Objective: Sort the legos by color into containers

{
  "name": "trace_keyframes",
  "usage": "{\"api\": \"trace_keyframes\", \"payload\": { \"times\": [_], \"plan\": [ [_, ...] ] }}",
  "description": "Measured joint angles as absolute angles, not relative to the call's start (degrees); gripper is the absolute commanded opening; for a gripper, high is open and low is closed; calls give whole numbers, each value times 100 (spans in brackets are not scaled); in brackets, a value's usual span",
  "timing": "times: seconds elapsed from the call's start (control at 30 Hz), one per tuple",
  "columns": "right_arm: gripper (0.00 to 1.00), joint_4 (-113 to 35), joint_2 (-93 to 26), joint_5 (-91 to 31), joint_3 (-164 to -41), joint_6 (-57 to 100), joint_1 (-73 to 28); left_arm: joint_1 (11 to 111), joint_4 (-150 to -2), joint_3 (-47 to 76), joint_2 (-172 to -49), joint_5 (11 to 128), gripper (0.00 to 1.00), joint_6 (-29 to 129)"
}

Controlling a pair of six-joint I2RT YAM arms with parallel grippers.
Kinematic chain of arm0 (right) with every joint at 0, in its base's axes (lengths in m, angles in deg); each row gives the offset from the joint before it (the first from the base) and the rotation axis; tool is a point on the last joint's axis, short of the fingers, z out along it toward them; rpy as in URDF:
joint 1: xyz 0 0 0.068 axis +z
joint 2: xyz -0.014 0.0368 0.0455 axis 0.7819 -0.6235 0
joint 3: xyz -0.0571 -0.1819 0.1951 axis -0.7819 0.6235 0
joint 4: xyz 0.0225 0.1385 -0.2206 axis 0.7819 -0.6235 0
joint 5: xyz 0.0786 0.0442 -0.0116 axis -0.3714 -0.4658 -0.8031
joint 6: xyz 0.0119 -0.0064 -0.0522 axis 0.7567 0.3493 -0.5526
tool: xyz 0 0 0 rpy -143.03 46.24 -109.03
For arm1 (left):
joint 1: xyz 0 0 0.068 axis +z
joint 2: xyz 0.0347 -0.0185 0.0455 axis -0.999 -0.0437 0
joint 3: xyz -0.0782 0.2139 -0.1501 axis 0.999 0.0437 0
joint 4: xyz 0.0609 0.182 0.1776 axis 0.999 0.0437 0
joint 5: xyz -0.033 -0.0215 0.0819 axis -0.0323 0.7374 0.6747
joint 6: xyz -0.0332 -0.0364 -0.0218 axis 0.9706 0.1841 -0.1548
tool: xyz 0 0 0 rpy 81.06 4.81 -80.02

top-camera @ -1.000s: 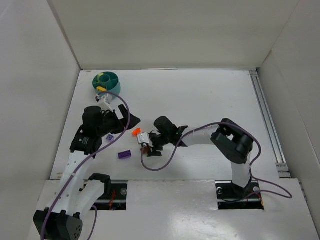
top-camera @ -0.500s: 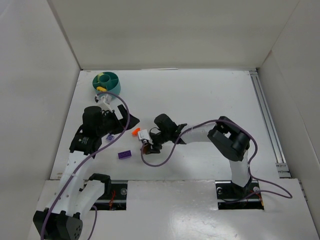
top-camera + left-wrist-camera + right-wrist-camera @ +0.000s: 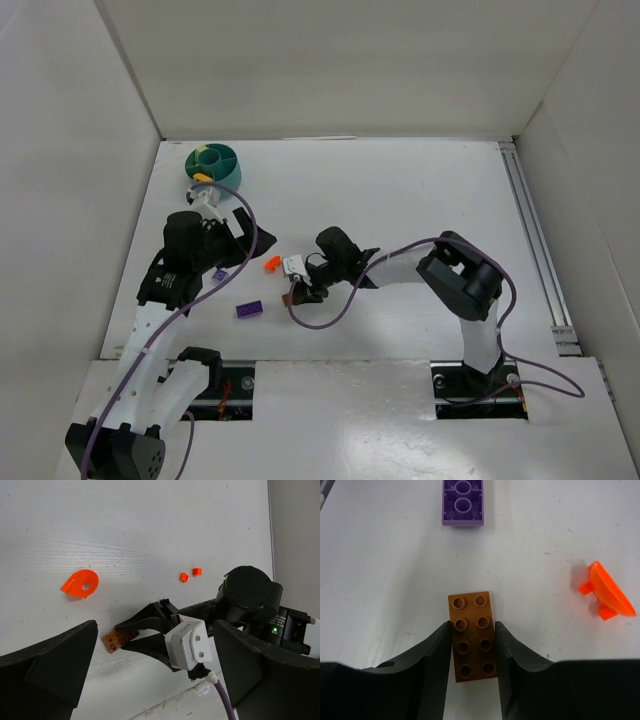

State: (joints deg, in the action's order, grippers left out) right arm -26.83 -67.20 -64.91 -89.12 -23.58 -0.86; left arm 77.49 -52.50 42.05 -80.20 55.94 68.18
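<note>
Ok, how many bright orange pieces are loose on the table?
3. One curved piece lies near the brown brick; two tiny ones sit side by side near the right arm. Others may be hidden.

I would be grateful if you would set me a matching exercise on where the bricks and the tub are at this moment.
Things:
1. brown brick
2. purple brick
3. orange piece
4. tub

Places:
A. at the far left corner of the table
B. inside the right gripper
C. loose, straight ahead of the brown brick in the right wrist view
D. loose, off to the right in the right wrist view

Pairs: 1-B, 2-C, 3-D, 4-A
</note>
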Motion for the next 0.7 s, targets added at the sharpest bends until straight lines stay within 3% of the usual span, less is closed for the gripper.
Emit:
{"api": "trace_keyframes", "payload": {
  "times": [0.23,0.5,0.7],
  "plan": [
    [16,-2728,-5845,-5811,-8098,-2104,-86,7749,-5259,4194,-8018,5478,100,6822],
    [15,-2416,-4381,-5416,-7629,-1602,-500,7749,-6118,4517,-7952,4129,97,6827],
    [15,-1867,-3933,-5514,-7421,-1110,-1039,7559,-6619,4828,-7965,3546,92,6916]
  ]
}}
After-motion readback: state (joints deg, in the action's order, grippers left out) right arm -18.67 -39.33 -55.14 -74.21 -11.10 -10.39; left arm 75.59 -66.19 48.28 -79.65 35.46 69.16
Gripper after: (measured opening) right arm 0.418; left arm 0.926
